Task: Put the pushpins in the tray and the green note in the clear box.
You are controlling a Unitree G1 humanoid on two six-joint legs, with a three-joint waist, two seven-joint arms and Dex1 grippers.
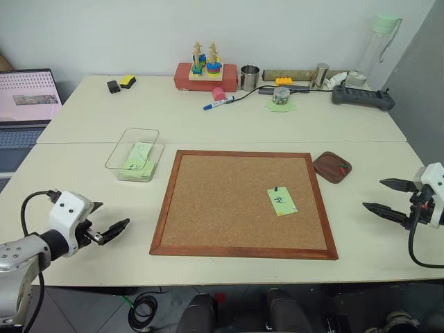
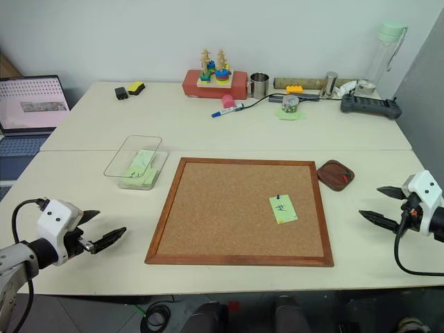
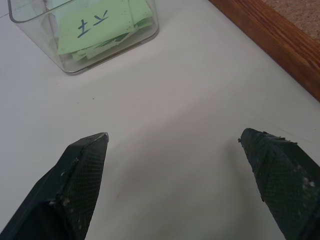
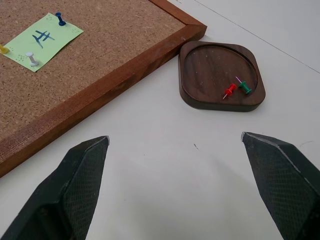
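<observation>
The green note [image 1: 282,201] with a dark handwritten mark lies on the cork board [image 1: 222,208], held by a blue pushpin [image 4: 60,20], a white one [image 4: 32,60] and a yellow one [image 4: 2,48]. The dark brown tray [image 4: 210,65] sits off the board's far right corner and holds a red pushpin [image 4: 230,91] and a green one [image 4: 245,88]. The clear box [image 1: 134,154], left of the board, contains several green notes. My left gripper [image 1: 116,214] hovers open near the table's front left. My right gripper [image 1: 372,194] is open to the right of the board, nearer than the tray.
Along the back of the table stand a red box with a stacking toy [image 1: 205,73], a metal cup [image 1: 250,77], a marker [image 1: 218,104], a tape roll [image 1: 281,96], a bottle [image 1: 378,45] and a controller [image 1: 363,96]. A laptop [image 1: 24,104] sits at the far left.
</observation>
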